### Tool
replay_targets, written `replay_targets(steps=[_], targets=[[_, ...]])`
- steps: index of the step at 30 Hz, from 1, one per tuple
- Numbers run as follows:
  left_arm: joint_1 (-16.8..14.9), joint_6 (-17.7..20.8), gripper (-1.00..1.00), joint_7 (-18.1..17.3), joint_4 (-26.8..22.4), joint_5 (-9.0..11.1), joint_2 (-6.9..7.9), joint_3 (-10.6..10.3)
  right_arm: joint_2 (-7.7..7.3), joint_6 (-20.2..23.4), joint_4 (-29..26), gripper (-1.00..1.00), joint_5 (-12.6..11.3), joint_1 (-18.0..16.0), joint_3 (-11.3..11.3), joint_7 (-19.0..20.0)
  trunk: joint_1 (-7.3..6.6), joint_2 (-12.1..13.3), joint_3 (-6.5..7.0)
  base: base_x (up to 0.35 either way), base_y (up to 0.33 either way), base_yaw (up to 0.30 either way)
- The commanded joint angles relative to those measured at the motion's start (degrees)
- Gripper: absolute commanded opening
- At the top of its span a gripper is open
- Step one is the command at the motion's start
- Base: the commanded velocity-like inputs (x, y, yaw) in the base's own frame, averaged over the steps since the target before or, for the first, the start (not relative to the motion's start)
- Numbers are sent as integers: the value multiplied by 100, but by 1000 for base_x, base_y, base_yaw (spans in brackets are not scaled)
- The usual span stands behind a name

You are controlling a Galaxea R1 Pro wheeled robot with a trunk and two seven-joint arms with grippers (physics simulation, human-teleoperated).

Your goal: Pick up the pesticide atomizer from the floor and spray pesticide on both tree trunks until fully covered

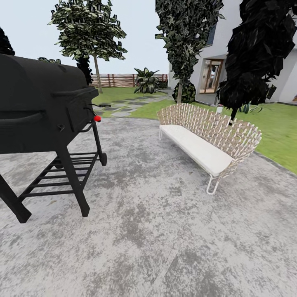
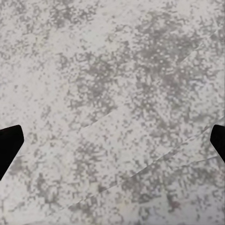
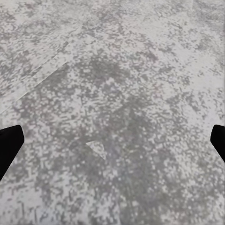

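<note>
Head view: the robot stands on a speckled concrete patio [image 1: 148,231], so the step in hand looks like travel toward the garden [image 1: 272,123], with the pick-up not yet begun. No pesticide atomizer can be made out; it would be too small to tell at this range. A black grill [image 1: 41,111] fills the 9 to 10 o'clock side, its legs reaching toward the middle. A woven bench [image 1: 210,136] with a white seat runs from 12 toward 2 o'clock. Between them lies an open lane of concrete toward 12 o'clock, leading to stepping stones [image 1: 123,108] and grass. One tree [image 1: 95,62] stands at 11 o'clock before the fence [image 1: 115,80], another [image 1: 181,53] at 12 to 1 o'clock by the house [image 1: 255,62]. The next move probably calls for driving up that lane, keeping off the grill's legs and the bench's end.

Left wrist view: the left gripper [image 2: 112,145] hangs over bare concrete, fingertips [image 2: 9,145] wide apart, nothing between.

Right wrist view: the right gripper [image 3: 112,145] likewise, fingertips [image 3: 9,143] spread over concrete, holding nothing
</note>
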Motion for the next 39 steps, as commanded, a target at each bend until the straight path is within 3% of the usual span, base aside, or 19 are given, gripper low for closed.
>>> replay_targets(steps=[1, 24, 39], targets=[[-3, -19, 100, 2, 4, 7, 0, 2, 0, -18, 3, 100, 1, -3, -1, -2, 22, -43, -23, 0, 0, 0], [-3, -19, 100, 2, 4, 7, 0, 1, 1, -20, 3, 100, 1, -3, -4, -2, 527, -966, -441, 0, 0, 3], [-3, -19, 100, 2, 4, 7, 0, 5, 1, -12, 3, 100, 2, -3, -10, -2, 856, -1568, -811, 0, 0, 149]])
